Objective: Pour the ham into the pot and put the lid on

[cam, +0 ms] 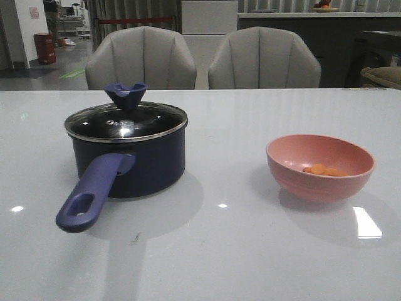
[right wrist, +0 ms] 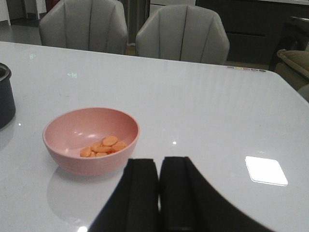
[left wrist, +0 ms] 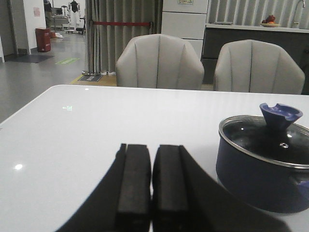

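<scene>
end effectors [left wrist: 152, 186] closed (pot [right wrist: 6, 94] cropped)

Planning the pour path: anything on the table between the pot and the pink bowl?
Nothing. In the front view the white table is bare between the pot and the bowl, showing only shadows and light glints.

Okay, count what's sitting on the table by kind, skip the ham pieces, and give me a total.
Pots: 1, the pot
Lids: 1, the lid, resting on the pot
Bowls: 1, the pink bowl, holding the ham
Total: 3
</scene>
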